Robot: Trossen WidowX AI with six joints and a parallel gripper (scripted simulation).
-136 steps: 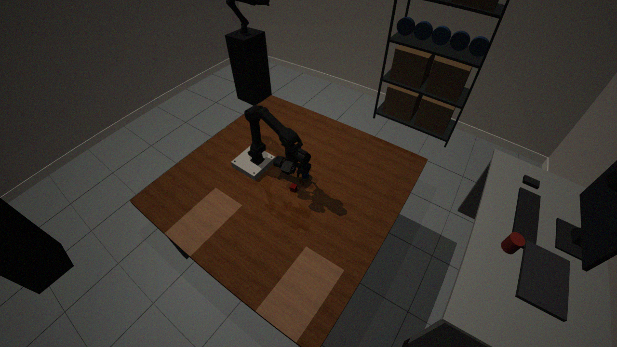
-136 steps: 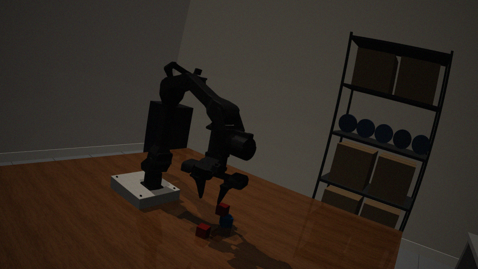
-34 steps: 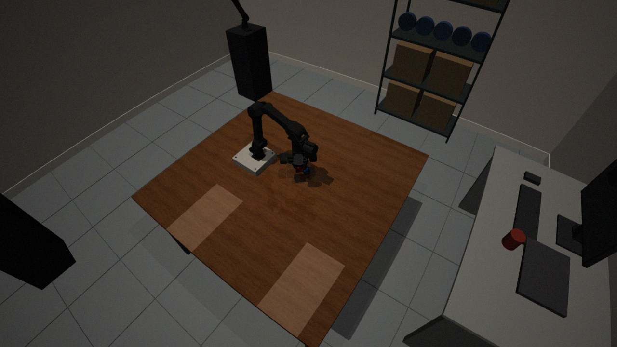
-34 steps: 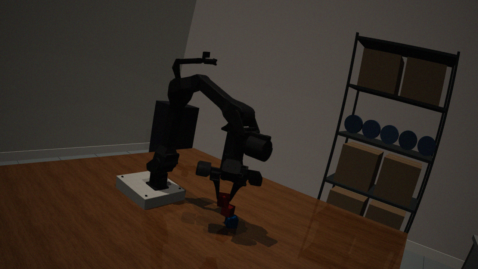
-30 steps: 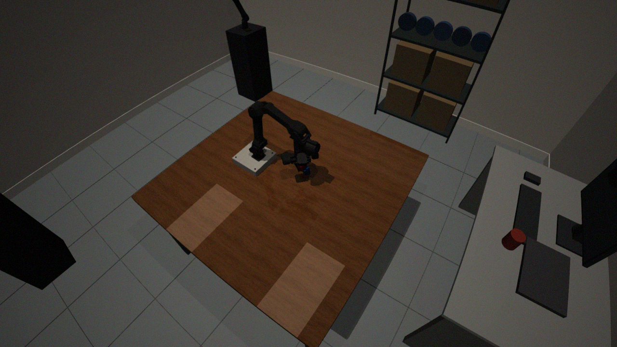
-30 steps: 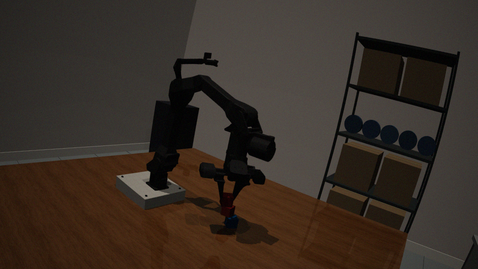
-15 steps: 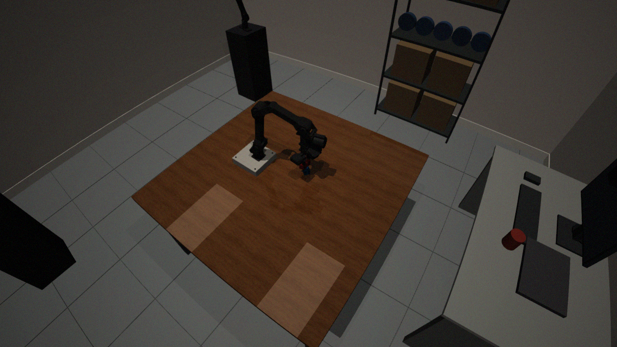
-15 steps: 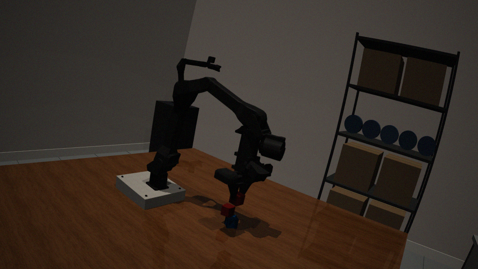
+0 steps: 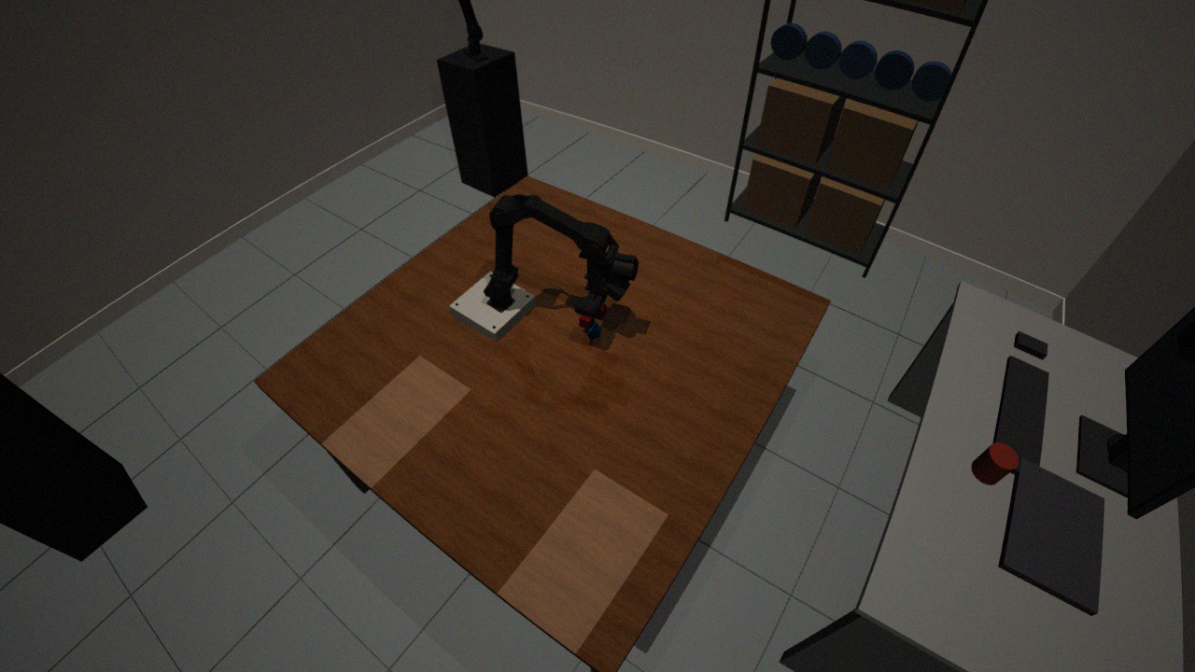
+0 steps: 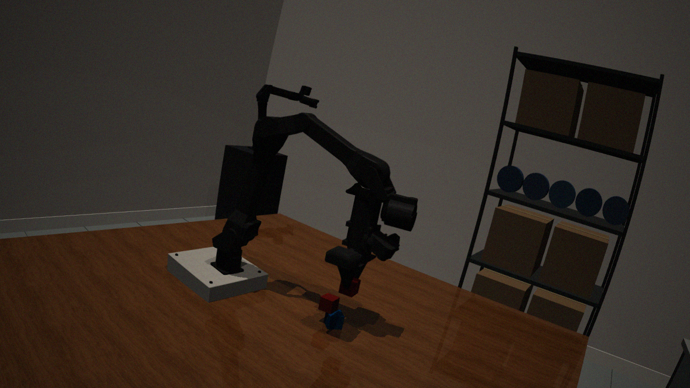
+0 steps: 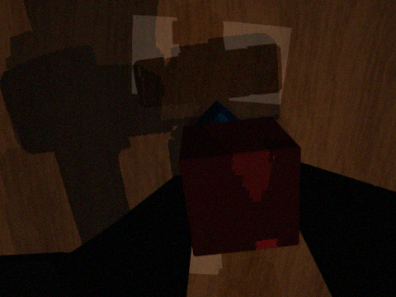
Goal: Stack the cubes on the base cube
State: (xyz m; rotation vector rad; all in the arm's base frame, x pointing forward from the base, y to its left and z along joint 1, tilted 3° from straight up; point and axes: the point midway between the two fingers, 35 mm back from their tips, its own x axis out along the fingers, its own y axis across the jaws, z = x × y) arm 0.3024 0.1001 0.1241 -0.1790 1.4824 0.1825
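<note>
The blue base cube [image 9: 592, 332] [image 10: 334, 320] [image 11: 219, 115] is in front of the robot's white mount; only a corner shows in the wrist view. One red cube [image 9: 586, 320] [image 10: 329, 303] sits on top of it, toward one corner. My gripper [image 10: 349, 286] [image 11: 236, 181] is shut on the other red cube [image 10: 353, 288] [image 11: 243, 206]. It holds that cube above the table, higher than the base cube and to its right in the exterior view. The placed red cube is not visible in the wrist view, where the held cube fills the middle. Exact heights and gaps are hard to tell in the dim light.
The wooden table [image 9: 668, 400] [image 10: 120, 337] carries the arm's white mounting plate [image 9: 476, 311] [image 10: 193, 270] behind the cubes. Shadows of the arm fall around them. A shelf rack with boxes and a desk with a red mug [image 9: 991, 464] stand away from the table.
</note>
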